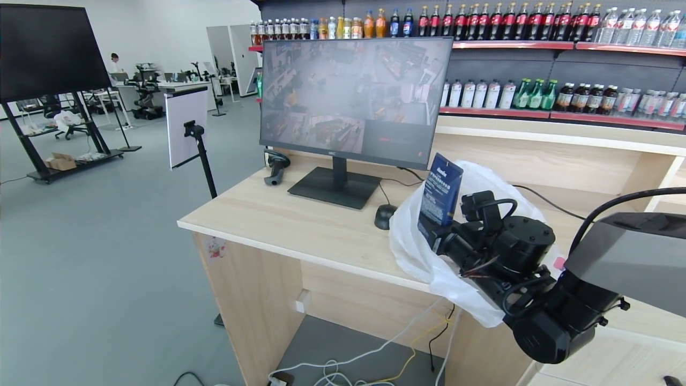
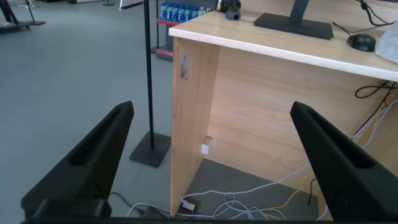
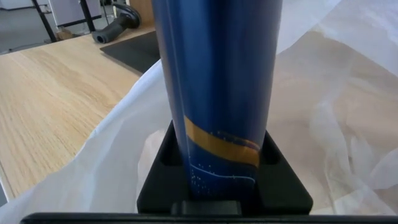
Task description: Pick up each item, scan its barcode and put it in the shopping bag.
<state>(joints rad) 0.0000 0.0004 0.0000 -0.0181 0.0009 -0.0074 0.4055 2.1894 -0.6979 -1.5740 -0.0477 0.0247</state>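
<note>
Right pincer [image 3: 217, 155]: closed on the lower end of the blue box, one finger on each side of it.
Blue box [image 1: 440, 194]: stood nearly upright in the right pincer, leaning a little, raised over the right part of the bench. It was in front of the shopping bag, whose plastic showed behind it and on both sides. Whether its lower end was already inside the bag's mouth could not be told.
Shopping bag [image 1: 420, 257]: white, thin and crumpled. It sat on the near right of the bench, and part of it hung over the near edge.
Left pincer [image 2: 212, 109]: open, its two dark fingers [image 2: 93, 155] spread wide with nothing between them. It was held low, off the bench and facing the bench's left side panel.
Bench [image 1: 300, 220]: light wood, with a tangle of cables [image 1: 375, 356] on the floor beneath it.
Scanner [image 1: 277, 167]: a dark handheld unit lying at the far left of the bench, just beside the monitor's base.
Monitor [image 1: 353, 96]: stood mid-bench on a flat black foot, showing a split picture.
Mouse [image 1: 384, 216]: on the bench between the monitor's foot and the shopping bag, near the bag.
Shelves [image 1: 536, 45]: ran along the far wall, lined with bottles.
</note>
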